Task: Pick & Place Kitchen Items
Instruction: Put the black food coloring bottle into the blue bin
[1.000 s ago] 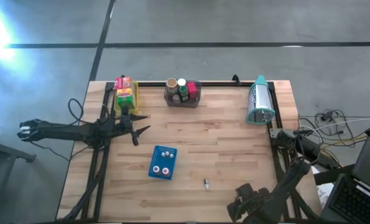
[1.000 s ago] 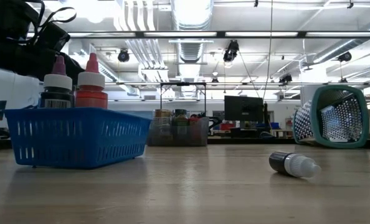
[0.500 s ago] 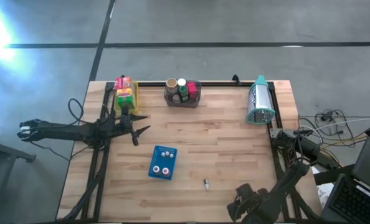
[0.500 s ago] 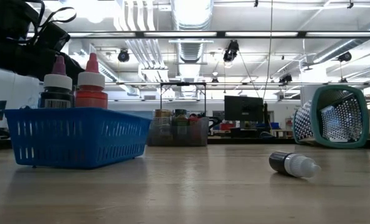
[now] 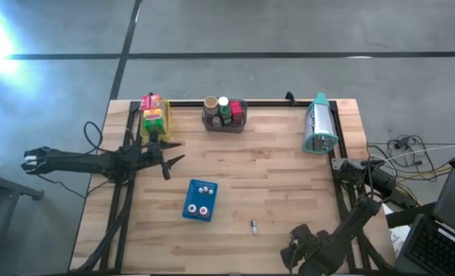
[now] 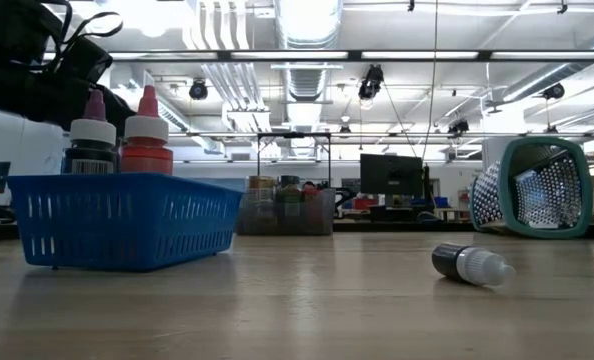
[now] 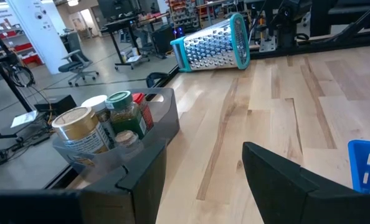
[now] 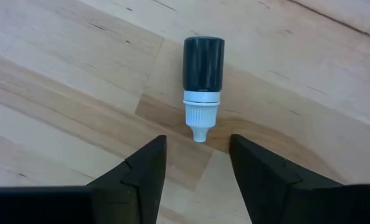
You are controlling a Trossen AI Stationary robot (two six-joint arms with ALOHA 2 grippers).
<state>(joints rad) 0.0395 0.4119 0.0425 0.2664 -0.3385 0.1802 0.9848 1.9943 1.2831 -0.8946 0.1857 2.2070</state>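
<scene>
table (image 5: 273, 184): pale wood planks, smooth, faint sheen
blue basket (image 6: 127, 215): plastic lattice, slightly glossy
small bottle (image 8: 203, 84): smooth black plastic body, white ribbed cap and nozzle
grey bin (image 7: 144, 143): translucent smoky plastic, smooth
can in the bin (image 7: 79, 129): metal top, paper label
teal grater (image 5: 319, 126): perforated metal with plastic ends, on its side, shiny
fingers (image 8: 260, 171): dark matt plastic
floor, top of the high view (image 5: 289, 31): grey concrete, dull

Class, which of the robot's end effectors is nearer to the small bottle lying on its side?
Right. The right end effector faces the bottle with open fingers, not touching. The left end effector waits beyond the blue tray.
</scene>
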